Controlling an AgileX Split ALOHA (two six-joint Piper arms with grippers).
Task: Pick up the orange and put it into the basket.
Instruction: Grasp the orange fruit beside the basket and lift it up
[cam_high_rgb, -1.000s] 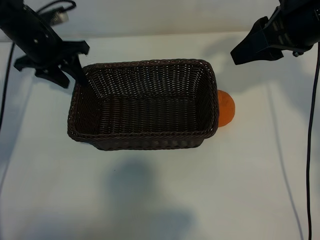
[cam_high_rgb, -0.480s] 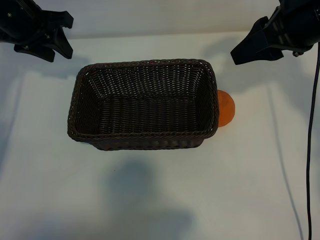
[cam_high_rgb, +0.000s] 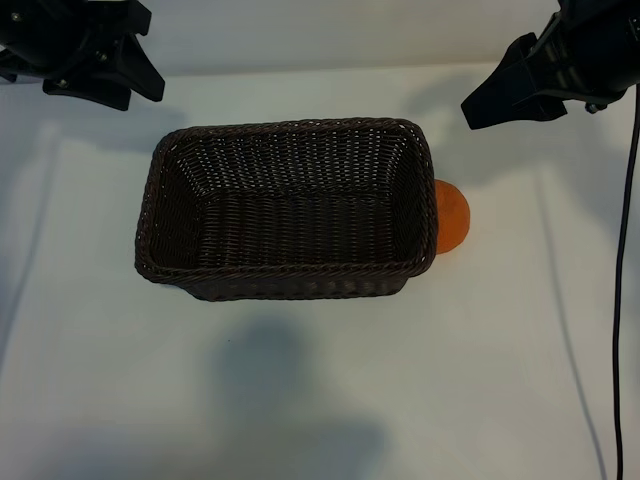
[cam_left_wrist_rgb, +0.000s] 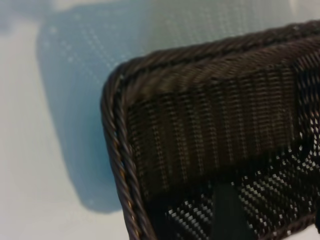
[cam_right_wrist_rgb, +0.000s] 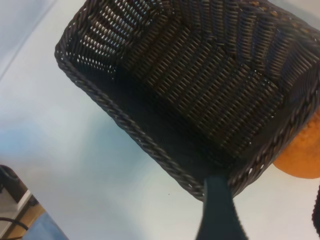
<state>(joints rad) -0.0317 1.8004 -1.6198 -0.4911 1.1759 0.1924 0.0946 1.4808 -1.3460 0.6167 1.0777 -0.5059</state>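
Observation:
The dark-brown wicker basket (cam_high_rgb: 290, 268) stands in the middle of the white table with nothing inside it. The orange (cam_high_rgb: 452, 216) lies on the table against the basket's right end wall, partly hidden under the rim; the right wrist view shows the orange (cam_right_wrist_rgb: 302, 150) just outside a basket corner (cam_right_wrist_rgb: 235, 175). My right gripper (cam_high_rgb: 468, 112) hangs open above and behind the orange, holding nothing. My left gripper (cam_high_rgb: 135, 92) is open and empty too, raised behind the basket's far-left corner (cam_left_wrist_rgb: 117, 145).
A black cable (cam_high_rgb: 622, 250) hangs down along the right side of the table. Bare white table surface (cam_high_rgb: 320, 400) stretches in front of the basket, crossed by soft shadows.
My left gripper has pulled up and back from the basket's far-left corner, where it stood a second ago. The right gripper, basket and orange have stayed put.

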